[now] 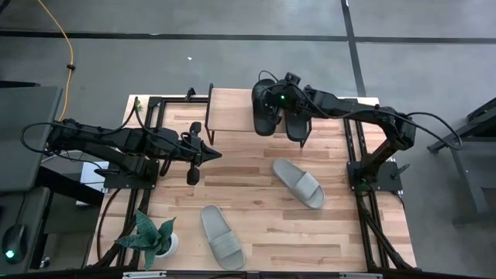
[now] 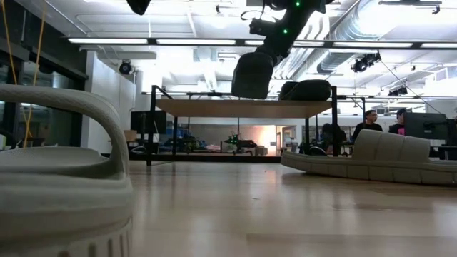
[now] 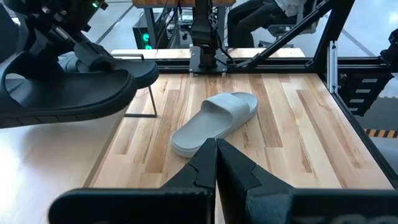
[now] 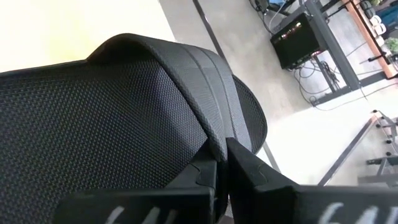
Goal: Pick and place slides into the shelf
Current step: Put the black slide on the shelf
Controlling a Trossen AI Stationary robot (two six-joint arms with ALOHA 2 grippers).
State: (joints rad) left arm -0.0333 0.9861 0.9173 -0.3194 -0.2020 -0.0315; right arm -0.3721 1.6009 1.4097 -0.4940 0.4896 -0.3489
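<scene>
Wooden tabletop (image 1: 325,232) carries two grey slides (image 1: 298,182); right gripper (image 1: 273,99) pinches a black slide (image 1: 264,108) above the shelf (image 1: 232,112) at the far edge; left gripper (image 1: 211,154) hovers pressed together.

High view looks straight down; low view sits at tabletop level, facing the shelf (image 2: 243,107). Both wrist views share the close black slide (image 4: 93,118)

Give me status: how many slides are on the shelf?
One black slide lies on the shelf. The right gripper is shut on the second black slide, held tilted above the shelf top, not yet down. Both grey slides remain on the table. The left gripper waits shut, empty, beside the shelf.
</scene>
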